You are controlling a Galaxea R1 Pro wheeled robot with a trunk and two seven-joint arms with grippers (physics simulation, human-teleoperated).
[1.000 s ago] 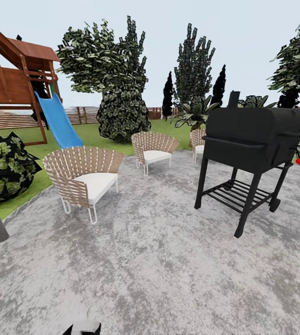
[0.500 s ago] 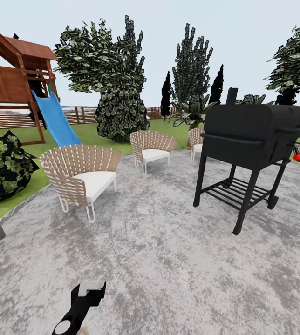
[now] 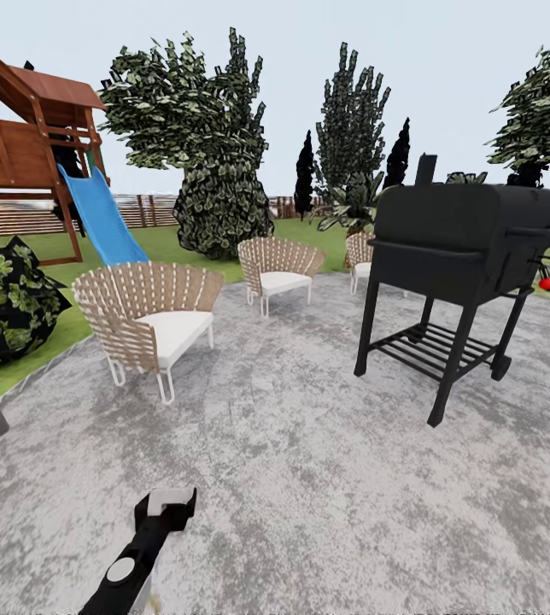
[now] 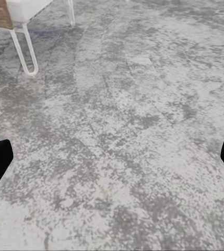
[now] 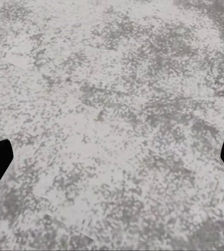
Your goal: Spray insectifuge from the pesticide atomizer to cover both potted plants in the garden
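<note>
The left pincer (image 4: 112, 157) is wide open above the grey paved patio (image 3: 309, 478), holding nothing; the right pincer (image 5: 112, 157) is wide open too. Ahead of the left pincer stands a woven chair (image 3: 151, 325), farther right a black grill (image 3: 454, 256). The garden lawn (image 3: 164, 243) lies beyond.

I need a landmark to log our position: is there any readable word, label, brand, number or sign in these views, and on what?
None: no readable text in any view.
Grill: plain black, no brand or badge legible.
Nearest woven chair: no label.
Playhouse and slide: no sign.
Left gripper: white patch, blank.
Patio paving: mottled grey, no marks.
</note>
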